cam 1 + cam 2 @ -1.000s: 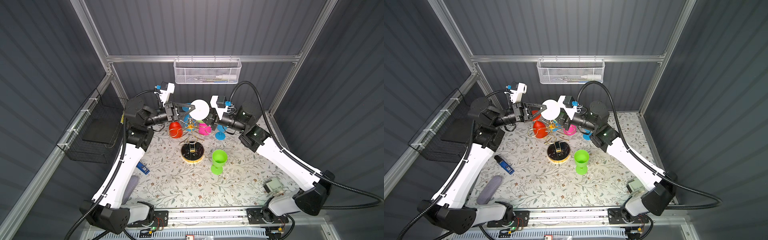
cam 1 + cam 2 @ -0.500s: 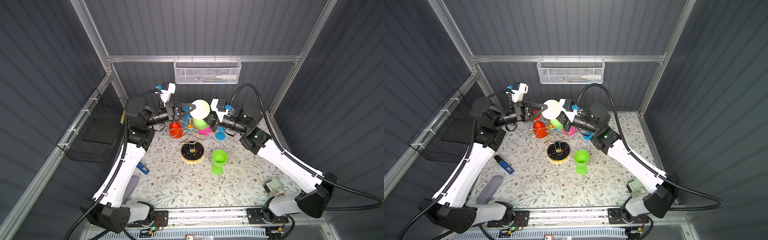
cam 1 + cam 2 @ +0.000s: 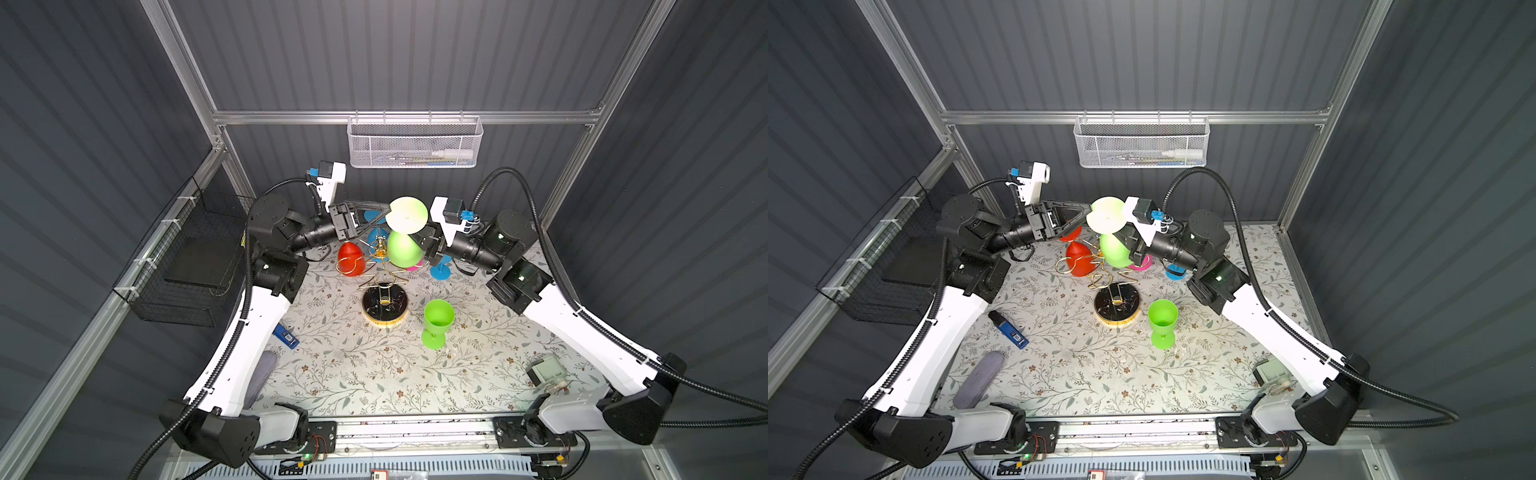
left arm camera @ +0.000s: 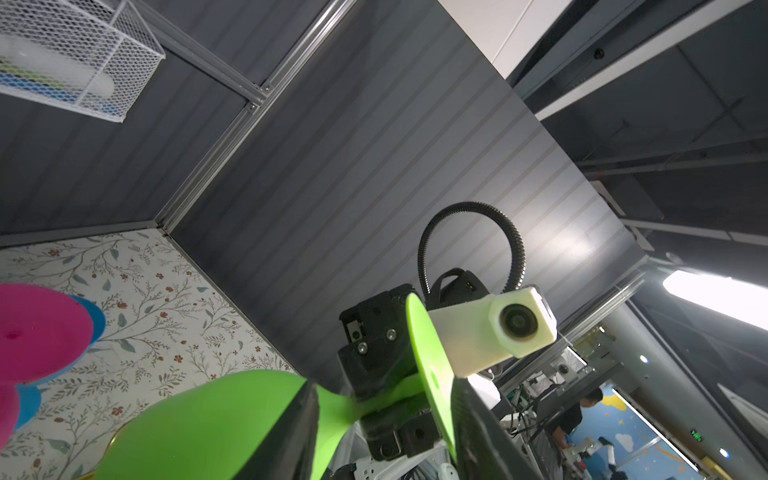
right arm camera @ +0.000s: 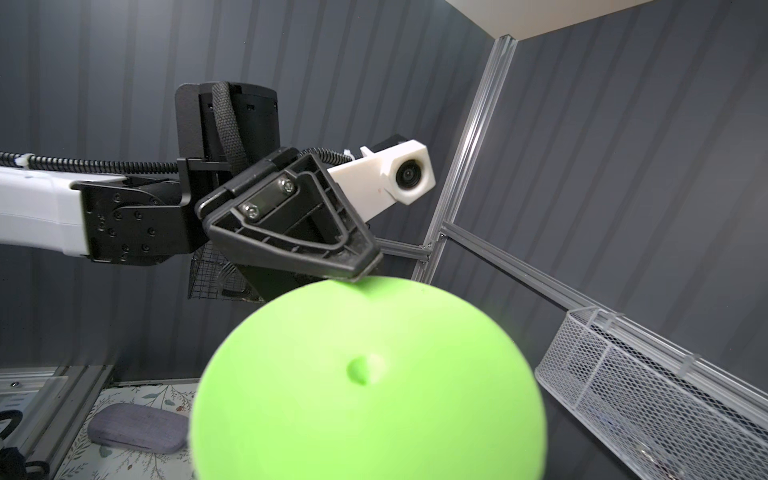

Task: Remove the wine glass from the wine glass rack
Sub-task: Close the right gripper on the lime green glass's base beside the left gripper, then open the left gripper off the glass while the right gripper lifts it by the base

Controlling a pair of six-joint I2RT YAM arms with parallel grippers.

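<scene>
Over the floral tabletop [image 3: 374, 374], the inverted green wine glass [image 3: 401, 249] is clamped by its stem in the right gripper [image 4: 374, 400], seemingly clear of the wine glass rack [image 3: 384, 307]; the left gripper [image 3: 382, 217] is spread open at its foot; set-down is not yet done.

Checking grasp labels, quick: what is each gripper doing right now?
Left gripper: open, jaws apart on either side of the inverted green wine glass's foot, not clamping it.
Right gripper: shut on that glass's stem.
</scene>
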